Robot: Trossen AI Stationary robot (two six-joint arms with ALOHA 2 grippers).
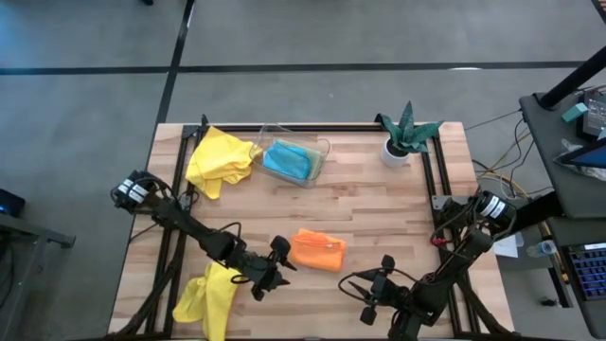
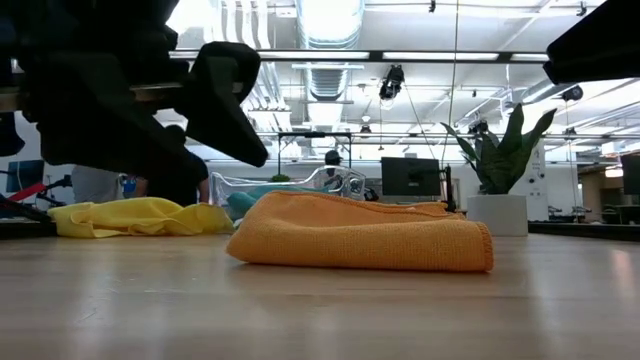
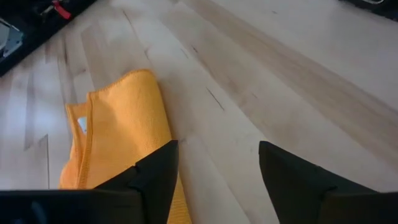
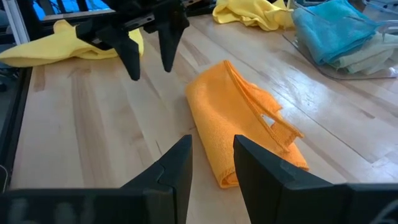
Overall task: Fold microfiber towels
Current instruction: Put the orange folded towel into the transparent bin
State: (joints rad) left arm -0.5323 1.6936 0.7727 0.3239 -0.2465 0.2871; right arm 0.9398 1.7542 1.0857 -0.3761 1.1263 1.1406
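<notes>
- Overhead, centre-low of the frame: folded orange towel [image 1: 317, 251] flat on the wooden table [image 1: 379, 218], left gripper [image 1: 281, 262] just off its left edge, fingers spread apart and empty.
- Lower right of the same frame: right gripper [image 1: 371, 294] near the towel but clear of it, fingers slightly parted, holding nothing.
- Upper left of the table: crumpled yellow towel [image 1: 221, 159]; lower left, under the left arm: second yellow towel [image 1: 210, 296] draped toward the table edge.
- Top centre: clear plastic tray [image 1: 323, 152] with the turquoise towel [image 1: 289, 160] inside; small plant [image 1: 407, 133] in a white pot at the upper right.
- In the right wrist view: pale sage green towel [image 4: 373, 53] under the turquoise one in the tray, at the upper right of the frame; also the left gripper's two dark fingers [image 4: 129, 53] hanging above the wood beside the orange towel.
- Only at table height: orange towel's stacked folded layers, thick rounded edge at its right end.
- In the left wrist view: small white tag [image 3: 82, 125] near the orange towel's hemmed corner, left of frame.
</notes>
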